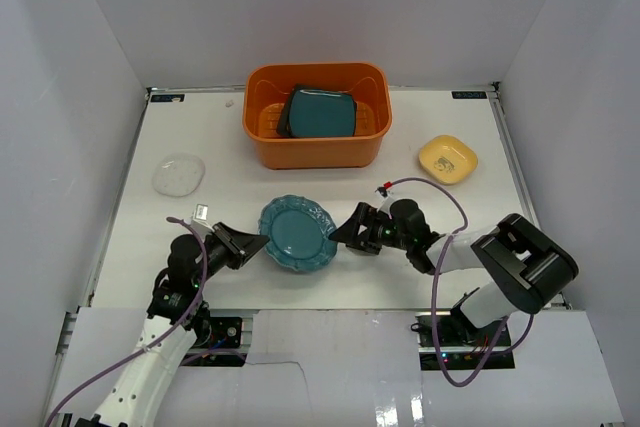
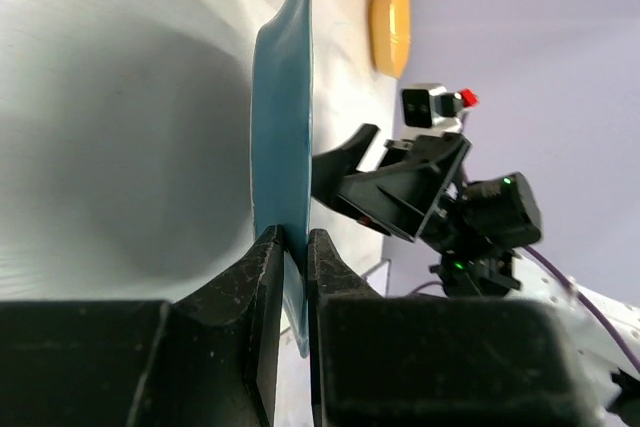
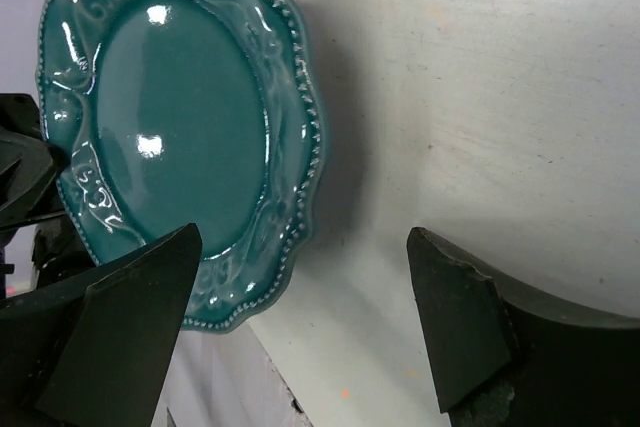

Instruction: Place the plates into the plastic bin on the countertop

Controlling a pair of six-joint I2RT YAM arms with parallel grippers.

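The left gripper was clenched on the near rim of the teal scalloped plate, its fingers pinching the edge from both faces, so the plate stretched straight out ahead of the fingertips, over the countertop, which showed a soft shadow under it. Facing it from the plate's far side, the right gripper stood released, jaws spread wide, just beside the opposite rim; whether it touched the plate could not be told. Beyond both grippers and well apart sat the orange bin, holding a teal square plate stacked over a dark one. The small yellow plate lay off to the right gripper's outer side, and the small clear plate lay ahead of the left gripper, to its outer side.
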